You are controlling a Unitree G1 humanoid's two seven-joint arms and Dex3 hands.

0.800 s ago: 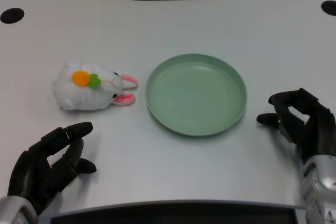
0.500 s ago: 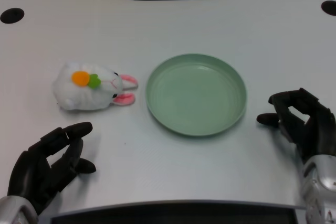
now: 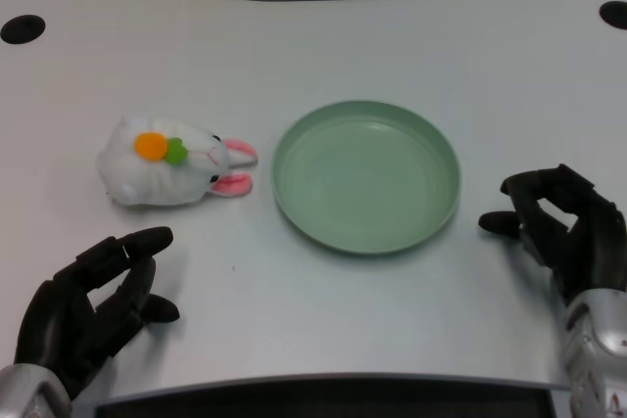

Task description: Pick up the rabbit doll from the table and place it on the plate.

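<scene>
Head view: your left hand (image 3: 88, 310) sits low near the table edge, fingers apart, holding nothing. Rabbit doll (image 3: 171, 163) lies on the white table (image 3: 323, 36) beyond the hand, just left of the green plate (image 3: 365, 176), ears toward it.

Your left hand (image 3: 86, 313) is sitting low at the near left corner, its fingers (image 3: 137, 242) spread apart and loosely curved, holding nothing, with the thumb jutting out to the side. A sliver of silver forearm is showing at the bottom left edge. Your right hand (image 3: 558, 232) is waiting at the near right, fingers curled inward, its silver forearm rising from the bottom right corner.
</scene>
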